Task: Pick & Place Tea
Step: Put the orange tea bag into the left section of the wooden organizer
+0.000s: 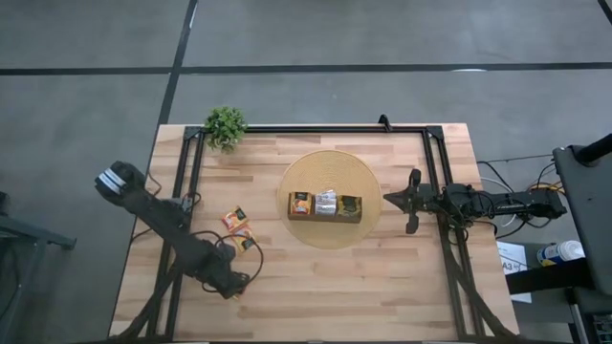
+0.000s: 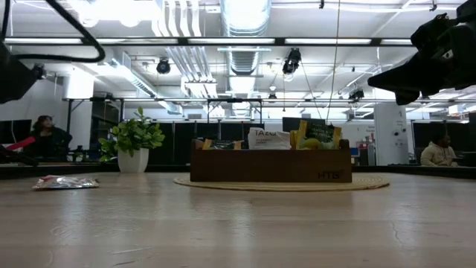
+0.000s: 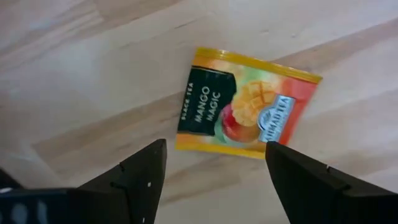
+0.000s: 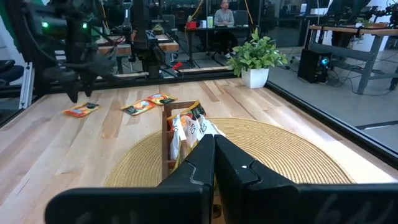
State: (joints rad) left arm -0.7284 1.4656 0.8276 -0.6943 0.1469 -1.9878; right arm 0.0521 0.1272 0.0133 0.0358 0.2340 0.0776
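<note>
A yellow-red-black tea sachet [image 3: 245, 106] marked "Mango Magic" lies flat on the wooden table. My left gripper [image 3: 214, 168] hangs over it, pointing steeply down and open, one finger on either side of the sachet's near edge and clear of it. In the right wrist view the same gripper [image 4: 73, 93] stands just above that sachet [image 4: 79, 110]. Two more sachets [image 1: 234, 220] [image 1: 246, 239] lie flat nearby. The dark-brown box [image 1: 325, 205] holds standing sachets. My right gripper [image 1: 387, 199] waits shut and level beside the box.
The box stands on a round woven mat [image 1: 330, 162] at the table's middle. A small potted plant [image 1: 226, 126] is at the far left corner. A black frame [image 1: 316, 128] runs along the table's far side. Bare wood lies near the front edge.
</note>
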